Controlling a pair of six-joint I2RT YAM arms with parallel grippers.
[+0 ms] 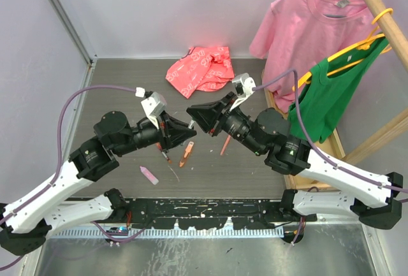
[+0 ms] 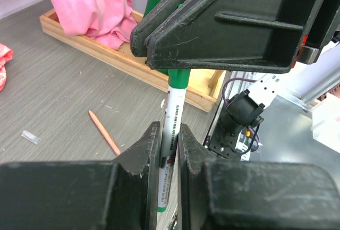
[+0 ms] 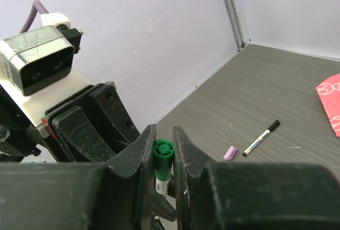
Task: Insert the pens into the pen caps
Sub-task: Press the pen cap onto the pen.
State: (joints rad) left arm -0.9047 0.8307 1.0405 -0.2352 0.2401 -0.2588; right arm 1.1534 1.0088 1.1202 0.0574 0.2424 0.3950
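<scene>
A white marker (image 2: 169,150) stands between the fingers of my left gripper (image 2: 169,129), which is shut on its barrel. A green pen cap (image 3: 163,153) sits over the marker's upper end, and my right gripper (image 3: 163,131) is shut on that cap. In the top view the left gripper (image 1: 189,125) and right gripper (image 1: 190,111) meet tip to tip above the table's middle. On the table lie a salmon-orange pen (image 1: 186,153), a dark red pen (image 1: 224,145), a pink highlighter (image 1: 148,174), another white marker with a black cap (image 3: 260,138) and a lilac cap (image 3: 229,153).
A red patterned cloth (image 1: 201,69) lies at the back of the table. A wooden rack (image 1: 357,142) on the right holds a pink shirt (image 1: 299,27) and a green shirt (image 1: 325,97). Its wooden base (image 2: 122,54) runs along the table's right side.
</scene>
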